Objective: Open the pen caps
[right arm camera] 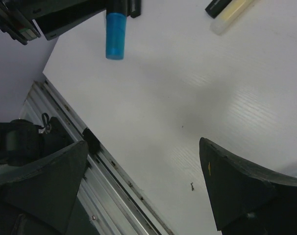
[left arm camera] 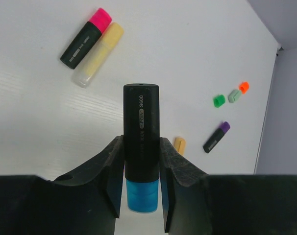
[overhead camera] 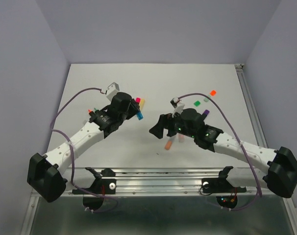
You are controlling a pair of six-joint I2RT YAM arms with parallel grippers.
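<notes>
Left arm [overhead camera: 82, 139], right arm [overhead camera: 236, 144]: only my top view shows both angled inward toward each other.
Left gripper [left arm camera: 141, 147]: clamped on the black pen body [left arm camera: 141, 112].
Right gripper [right arm camera: 142, 147]: fingers spread wide, nothing between.
Blue cap [left arm camera: 141, 196]: on that pen, sticking out behind the fingers. My right wrist view shows it unobstructed.

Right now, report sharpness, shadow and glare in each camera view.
Left wrist: the pen is sharp and its print is legible, while the left gripper clamping it is a near-black mass. Right wrist: the open right gripper has dark, featureless fingers, and a soft shadow crosses the table. Top external: evenly lit, no glare, only faint shadows.
</notes>
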